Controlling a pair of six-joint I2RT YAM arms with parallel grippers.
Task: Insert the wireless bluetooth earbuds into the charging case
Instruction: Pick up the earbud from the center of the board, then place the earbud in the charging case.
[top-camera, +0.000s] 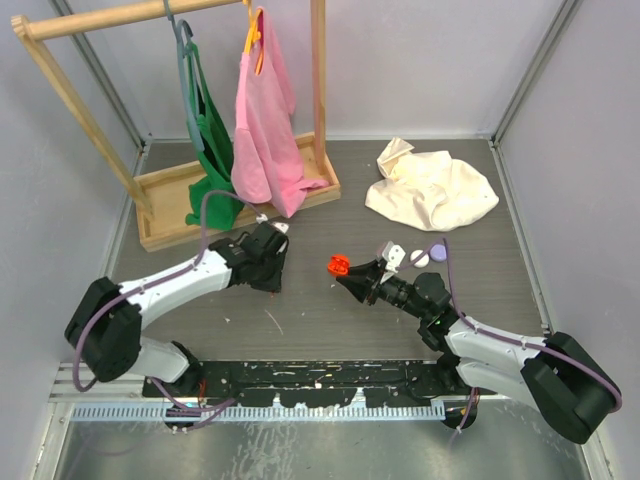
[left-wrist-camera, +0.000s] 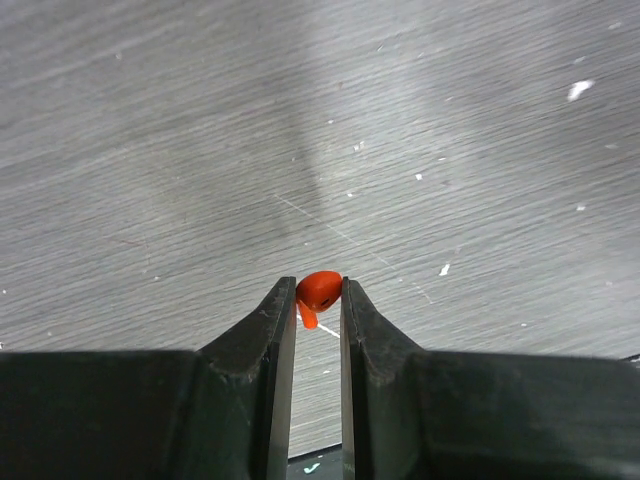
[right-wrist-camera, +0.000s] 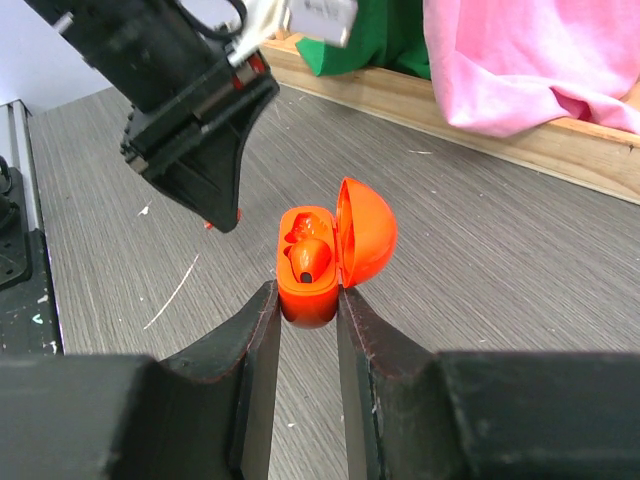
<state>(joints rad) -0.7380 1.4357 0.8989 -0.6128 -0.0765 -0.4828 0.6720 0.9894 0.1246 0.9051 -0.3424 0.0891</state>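
Observation:
My left gripper (left-wrist-camera: 319, 285) is shut on a small red earbud (left-wrist-camera: 321, 291), pinched at the very fingertips just above the grey table, its short stem pointing down. In the top view that gripper (top-camera: 272, 287) hangs left of centre. My right gripper (right-wrist-camera: 307, 292) is shut on the red charging case (right-wrist-camera: 308, 300), lifted off the table with its round lid (right-wrist-camera: 366, 232) swung open to the right. One red earbud (right-wrist-camera: 311, 257) sits in the case. The left gripper (right-wrist-camera: 215, 215) shows just left of the case, apart from it. From above, the case (top-camera: 338, 266) is at mid-table.
Two round discs (top-camera: 427, 255), one white and one lilac, lie beside the right wrist. A cream cloth (top-camera: 430, 185) lies at the back right. A wooden rack (top-camera: 235, 205) with green and pink garments stands at the back left. A black rail (top-camera: 320, 380) runs along the near edge.

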